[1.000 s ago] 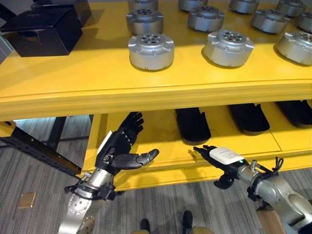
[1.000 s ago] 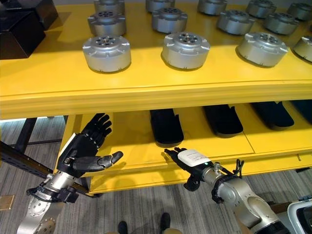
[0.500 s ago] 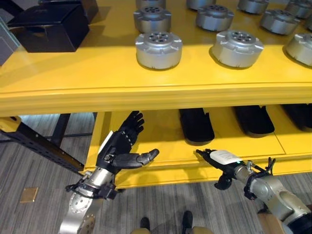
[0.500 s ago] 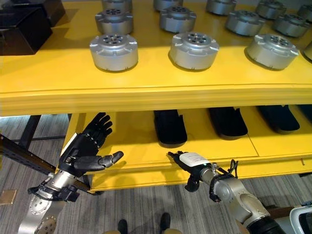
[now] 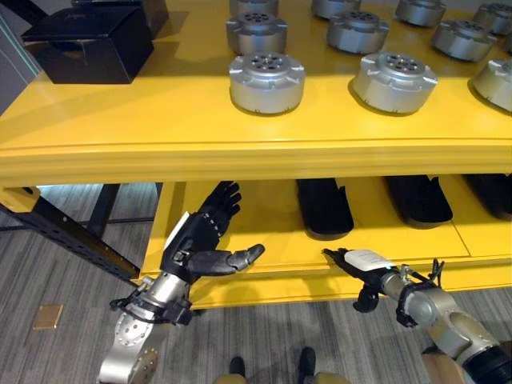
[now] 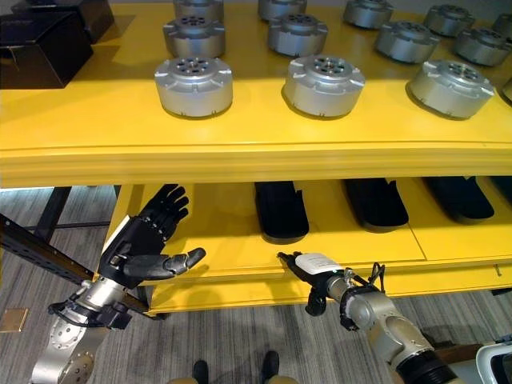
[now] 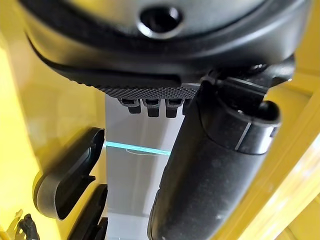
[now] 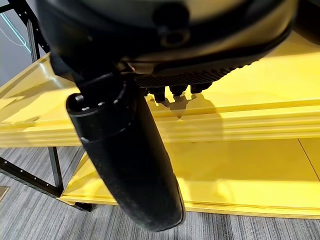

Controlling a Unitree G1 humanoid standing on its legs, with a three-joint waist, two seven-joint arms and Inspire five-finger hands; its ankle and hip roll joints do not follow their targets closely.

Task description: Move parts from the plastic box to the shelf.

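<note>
The left hand (image 5: 196, 244) hangs empty before the lower level of the yellow shelf (image 5: 160, 152), fingers straight and spread, thumb pointing sideways. The right hand (image 5: 360, 262) sits low by the lower level's front lip, fingers stretched flat, holding nothing. Dark trays (image 5: 324, 206) lie on the lower level. Round silver parts (image 5: 266, 82) stand in rows on the top level, with a black box (image 5: 88, 46) at its left end.
</note>
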